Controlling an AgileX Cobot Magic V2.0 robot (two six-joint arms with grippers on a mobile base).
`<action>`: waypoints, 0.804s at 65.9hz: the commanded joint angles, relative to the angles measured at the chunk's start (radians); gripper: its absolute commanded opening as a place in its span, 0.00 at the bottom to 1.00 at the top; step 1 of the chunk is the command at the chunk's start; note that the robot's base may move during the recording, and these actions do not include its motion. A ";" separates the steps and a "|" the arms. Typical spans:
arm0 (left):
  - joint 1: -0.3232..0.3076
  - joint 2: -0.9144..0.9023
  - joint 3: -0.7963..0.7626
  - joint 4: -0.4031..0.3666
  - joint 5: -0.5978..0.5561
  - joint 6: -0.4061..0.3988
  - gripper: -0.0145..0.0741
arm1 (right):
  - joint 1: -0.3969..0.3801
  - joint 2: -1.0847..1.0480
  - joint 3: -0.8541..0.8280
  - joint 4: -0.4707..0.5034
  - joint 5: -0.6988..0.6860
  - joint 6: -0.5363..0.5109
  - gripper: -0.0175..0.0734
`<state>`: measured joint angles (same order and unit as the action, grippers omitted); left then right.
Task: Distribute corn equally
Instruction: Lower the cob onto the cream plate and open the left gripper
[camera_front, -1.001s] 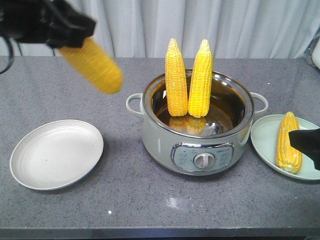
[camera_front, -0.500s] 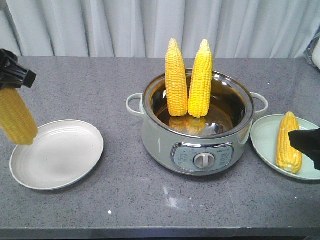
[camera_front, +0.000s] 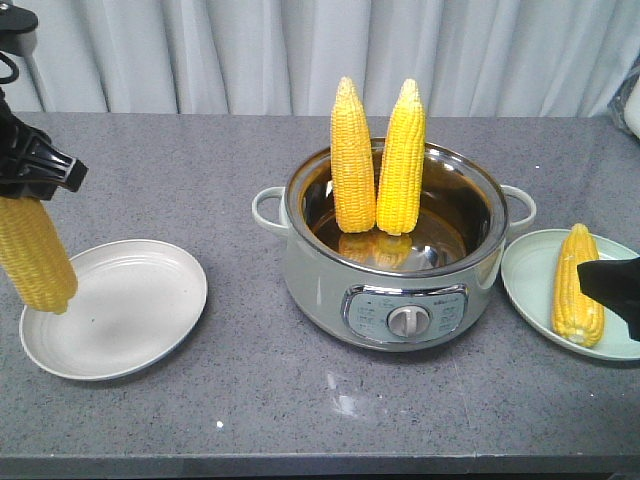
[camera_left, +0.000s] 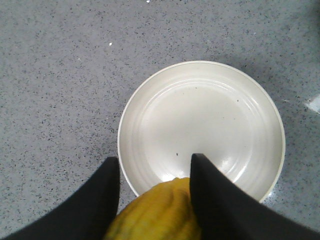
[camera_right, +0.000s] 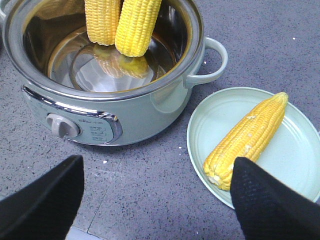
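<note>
- The carried cob (camera_front: 38, 255) has swung from high over the worktop (camera_front: 230, 180) to the far left. It has dropped a little in the last half second and now hangs tip-down over the outer rim of the white plate (camera_front: 150, 330). Whether it touches the rim cannot be told.
- The left end effector (camera_front: 38, 180) is clenched on the cob's upper end. The left wrist view shows a finger (camera_left: 102, 200) on each side of the yellow.
- The white plate holds nothing yet, so this looks like the lowering just before the cob is set down. The cob sits off-centre and may need shifting inward.
- Two cobs (camera_front: 352, 160) stand as before in the pot (camera_front: 330, 280), and one cob (camera_front: 578, 285) lies on the green plate (camera_front: 525, 270).
- The right end effector (camera_front: 612, 285) has not moved and hovers spread wide, holding nothing.
- An even share is likely two cobs per plate.
</note>
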<state>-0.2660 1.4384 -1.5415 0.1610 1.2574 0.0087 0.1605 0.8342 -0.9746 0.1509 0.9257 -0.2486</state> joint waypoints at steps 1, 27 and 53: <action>0.000 -0.020 -0.007 -0.006 -0.004 -0.009 0.44 | 0.001 -0.006 -0.024 0.006 -0.056 -0.010 0.83; 0.000 0.040 0.062 -0.006 -0.016 -0.009 0.44 | 0.001 -0.006 -0.024 0.006 -0.049 -0.010 0.83; 0.000 0.143 0.062 -0.006 -0.086 -0.009 0.59 | 0.001 -0.006 -0.024 0.006 -0.049 -0.010 0.83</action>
<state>-0.2660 1.6050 -1.4588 0.1519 1.2283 0.0061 0.1605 0.8342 -0.9746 0.1509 0.9298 -0.2486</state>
